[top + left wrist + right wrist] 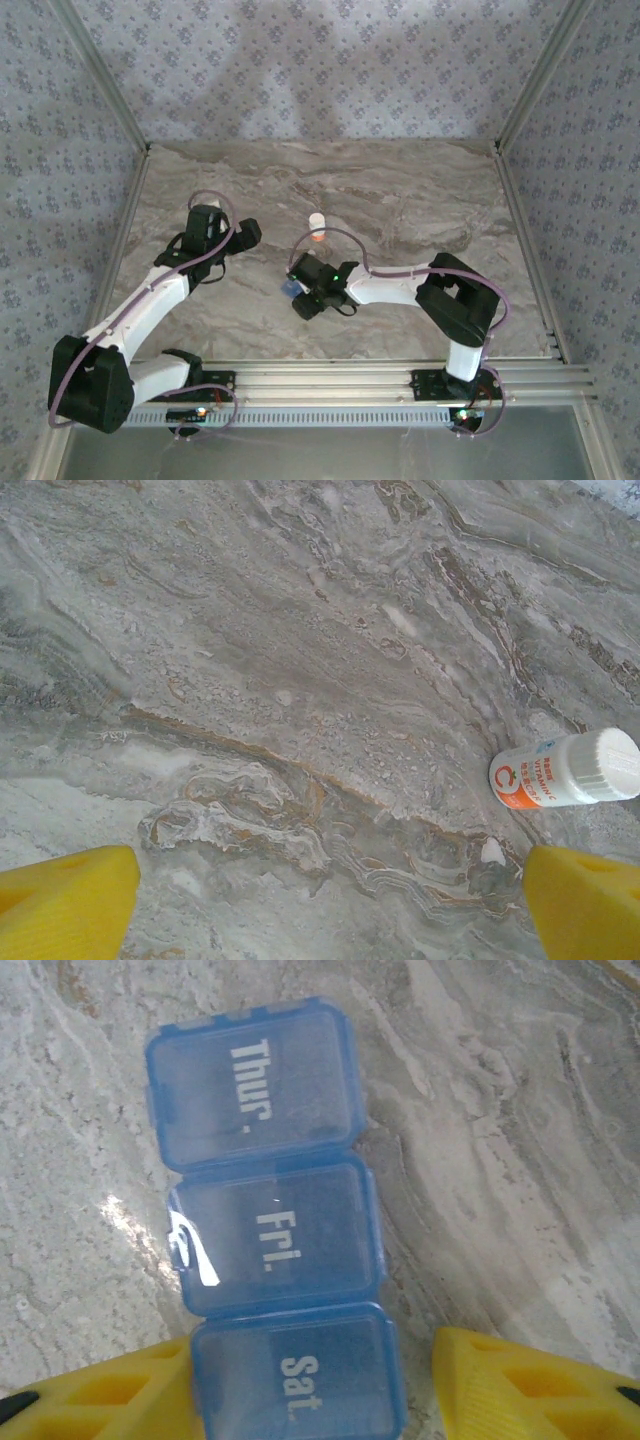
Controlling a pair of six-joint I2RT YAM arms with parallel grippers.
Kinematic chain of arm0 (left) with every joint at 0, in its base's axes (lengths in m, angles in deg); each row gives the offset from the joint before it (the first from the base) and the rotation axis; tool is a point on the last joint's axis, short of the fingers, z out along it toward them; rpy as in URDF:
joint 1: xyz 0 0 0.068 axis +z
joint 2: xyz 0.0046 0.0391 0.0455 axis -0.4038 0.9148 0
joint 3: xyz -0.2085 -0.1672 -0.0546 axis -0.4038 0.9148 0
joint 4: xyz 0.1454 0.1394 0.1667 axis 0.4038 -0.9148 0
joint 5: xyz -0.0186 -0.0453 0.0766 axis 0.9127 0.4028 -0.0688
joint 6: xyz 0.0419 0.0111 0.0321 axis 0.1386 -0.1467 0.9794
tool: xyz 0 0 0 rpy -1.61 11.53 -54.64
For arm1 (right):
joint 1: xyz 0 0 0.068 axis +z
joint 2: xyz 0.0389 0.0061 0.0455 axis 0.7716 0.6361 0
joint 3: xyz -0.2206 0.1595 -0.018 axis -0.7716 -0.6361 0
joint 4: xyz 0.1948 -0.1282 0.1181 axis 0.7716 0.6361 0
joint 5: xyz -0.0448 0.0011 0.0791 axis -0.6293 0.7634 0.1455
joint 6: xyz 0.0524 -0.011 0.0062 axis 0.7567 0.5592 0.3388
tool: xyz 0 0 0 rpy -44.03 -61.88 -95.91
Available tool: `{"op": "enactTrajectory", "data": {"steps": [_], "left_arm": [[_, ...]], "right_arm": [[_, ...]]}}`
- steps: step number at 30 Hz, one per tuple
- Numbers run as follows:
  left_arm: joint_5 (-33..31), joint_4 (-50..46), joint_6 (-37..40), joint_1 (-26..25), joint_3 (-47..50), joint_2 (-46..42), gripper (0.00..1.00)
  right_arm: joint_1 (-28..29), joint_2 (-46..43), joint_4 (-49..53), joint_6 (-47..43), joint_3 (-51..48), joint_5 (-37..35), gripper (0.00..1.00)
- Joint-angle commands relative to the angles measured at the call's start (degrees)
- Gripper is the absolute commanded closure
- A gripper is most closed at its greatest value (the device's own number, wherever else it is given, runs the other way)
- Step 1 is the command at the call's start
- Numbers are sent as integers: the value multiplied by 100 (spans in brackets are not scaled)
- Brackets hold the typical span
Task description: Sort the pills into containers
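Top: the pill box (288, 288) lies mid-table under the right gripper (300, 293), with the bottle (316, 226) farther off.
Left wrist: the left gripper (330, 900) gapes wide, empty.
Right wrist: jaws half-wide straddle the shut Sat. compartment (295, 1385), probably to steady the box.

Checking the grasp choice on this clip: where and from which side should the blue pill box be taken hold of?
Probably pinch the pill box across its two long side walls, coming down from above. It lies flat, lids shut, and its narrow width suits the jaws; the right gripper straddles the Sat. end, jaws open.
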Motion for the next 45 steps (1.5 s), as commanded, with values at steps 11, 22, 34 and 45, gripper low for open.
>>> {"op": "enactTrajectory", "data": {"steps": [11,22,34,45], "left_arm": [[144,65,-269,29,-8,29,2],[559,241,-1185,-11,-139,-103,2],[2124,1363,-1838,-690,-505,391,2],[2601,2962,-3031,-1073,-383,989,2]], "right_arm": [[-81,19,-142,64,-230,102,56],[-695,-994,-413,348,-604,535,58],[-1707,-1958,-778,682,-974,1180,57],[-1827,-2110,-1056,923,-1000,1331,58]]}}
